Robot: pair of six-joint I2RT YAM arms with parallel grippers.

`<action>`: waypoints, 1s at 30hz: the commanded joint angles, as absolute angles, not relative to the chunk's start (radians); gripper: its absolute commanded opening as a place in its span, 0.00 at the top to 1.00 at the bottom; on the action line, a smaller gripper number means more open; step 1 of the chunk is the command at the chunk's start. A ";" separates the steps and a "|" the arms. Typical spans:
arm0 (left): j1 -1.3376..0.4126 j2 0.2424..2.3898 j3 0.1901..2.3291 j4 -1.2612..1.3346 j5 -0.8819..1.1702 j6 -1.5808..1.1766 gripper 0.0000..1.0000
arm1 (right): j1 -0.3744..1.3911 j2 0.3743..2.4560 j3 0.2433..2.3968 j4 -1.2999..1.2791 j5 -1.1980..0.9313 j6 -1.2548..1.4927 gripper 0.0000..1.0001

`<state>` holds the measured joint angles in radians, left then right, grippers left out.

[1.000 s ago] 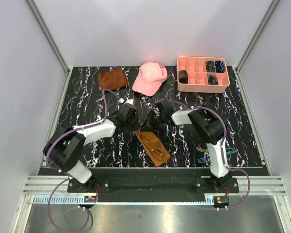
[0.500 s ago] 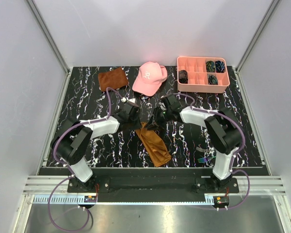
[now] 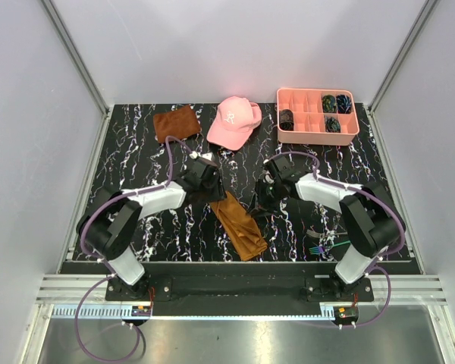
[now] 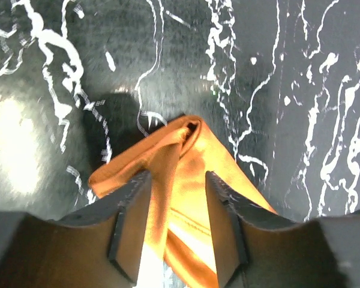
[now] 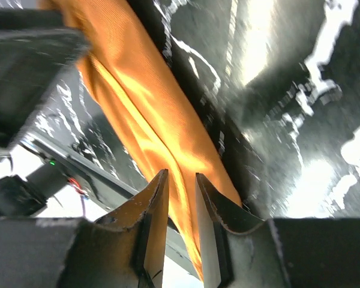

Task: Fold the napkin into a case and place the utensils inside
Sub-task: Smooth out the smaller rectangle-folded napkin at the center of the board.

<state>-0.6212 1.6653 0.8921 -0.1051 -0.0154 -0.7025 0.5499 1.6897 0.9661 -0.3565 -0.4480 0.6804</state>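
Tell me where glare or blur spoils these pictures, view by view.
Top view: sharp and evenly lit, napkin clear. Left wrist view: strong glare on the table at left; the napkin's near part is washed out. Right wrist view: blurred, with white glare streaks on the table.

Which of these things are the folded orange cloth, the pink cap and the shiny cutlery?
folded orange cloth [image 3: 241,225]: top view, on the middle of the long strip.
pink cap [image 3: 232,120]: top view, on its crown.
cutlery [image 3: 316,249]: top view, on the small iridescent metal pieces.
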 commanded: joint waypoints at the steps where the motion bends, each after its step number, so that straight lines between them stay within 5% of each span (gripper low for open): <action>1: -0.623 1.528 0.927 -0.184 -0.037 -0.692 0.50 | 0.548 1.608 0.943 -0.390 -0.414 0.609 0.67; 7: -0.623 1.411 0.835 -0.291 -0.022 -0.733 0.46 | 0.563 1.589 0.930 -0.431 -0.411 0.565 0.63; 17: -0.630 1.309 0.612 -0.160 0.163 -0.824 0.67 | 0.666 1.583 0.930 -0.451 -0.364 0.563 0.58; 30: -0.673 1.287 0.586 -0.133 0.222 -0.887 0.67 | 0.765 1.643 0.943 -0.497 -0.281 0.609 0.66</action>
<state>-0.6514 1.3083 0.5819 -0.1822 0.1726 -0.8555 0.7521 1.6493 0.9138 -0.4664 -0.3481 0.5999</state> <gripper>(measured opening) 0.332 0.348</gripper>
